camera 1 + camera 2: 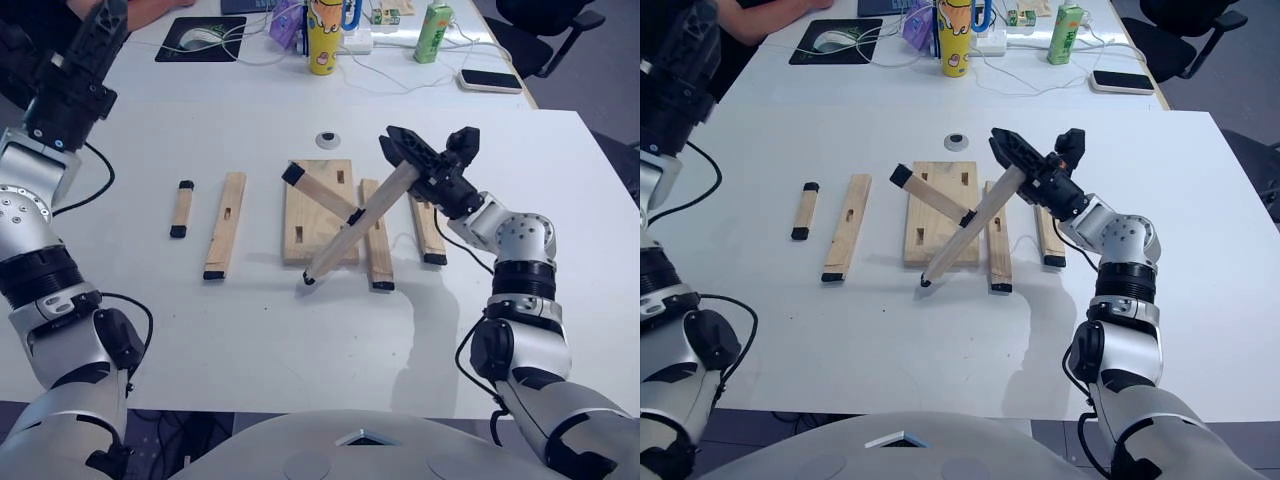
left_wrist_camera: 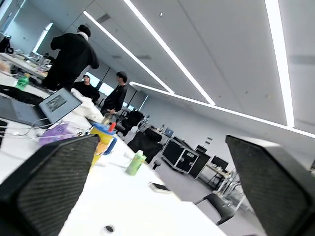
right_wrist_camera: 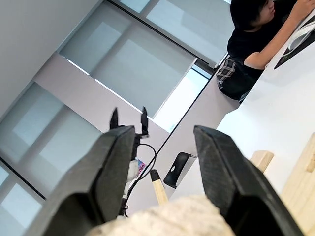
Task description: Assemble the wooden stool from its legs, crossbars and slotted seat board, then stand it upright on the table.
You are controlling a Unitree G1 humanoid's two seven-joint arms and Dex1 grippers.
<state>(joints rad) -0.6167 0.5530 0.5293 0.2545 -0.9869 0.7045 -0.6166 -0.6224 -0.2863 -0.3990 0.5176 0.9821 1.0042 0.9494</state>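
The leg (image 1: pixel 375 205) clamped between the right gripper's (image 1: pixel 430 150) fingers is barring the seat board (image 1: pixel 300 232) beneath them, while the left gripper's (image 2: pixel 160 191) fingers are gaping on open air.

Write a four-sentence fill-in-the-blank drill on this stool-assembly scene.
1. The right gripper holds a wooden leg that is ____, its lower end on the table.
2. The seat board lies ____ on the table.
3. The left gripper is ____, with nothing between its fingers.
4. The short crossbar lies to the seat board's ____.

Missing words: tilted; flat; open; left.
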